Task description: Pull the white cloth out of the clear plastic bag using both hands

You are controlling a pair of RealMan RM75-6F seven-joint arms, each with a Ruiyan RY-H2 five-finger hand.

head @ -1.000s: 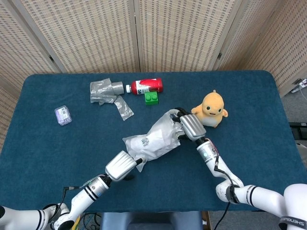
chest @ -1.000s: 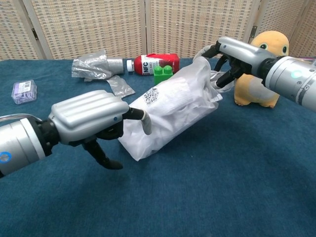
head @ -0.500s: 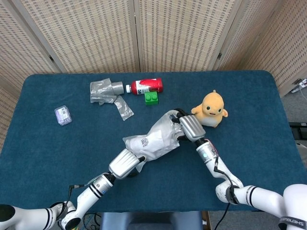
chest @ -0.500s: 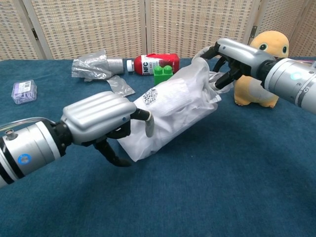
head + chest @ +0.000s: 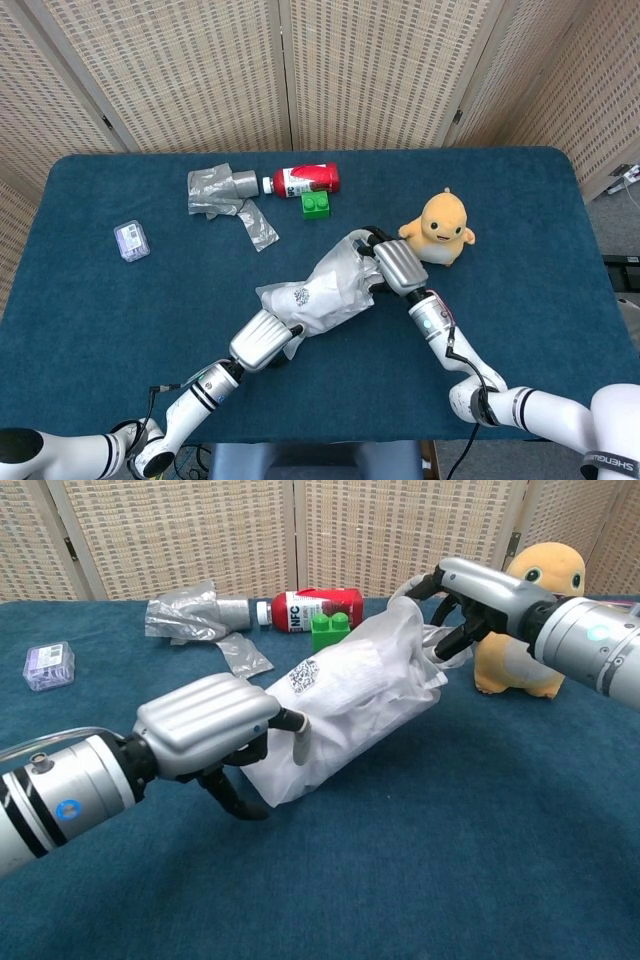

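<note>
White cloth [image 5: 345, 695] fills crinkled clear plastic bag [image 5: 300, 765]; right hand grips one end, left hand [image 5: 205, 730] is open at the other.

- A table [image 5: 80, 300] with a dark blue cloth top.
- Clear plastic bag [image 5: 325, 290] lying mid-table.
- Yellow duck plush [image 5: 440, 228] to its right.
- Far side: red bottle [image 5: 308, 180], green block [image 5: 317, 204], crumpled grey wrapping [image 5: 225, 200].
- Small clear box [image 5: 131, 240], purple inside perhaps, at left.
</note>
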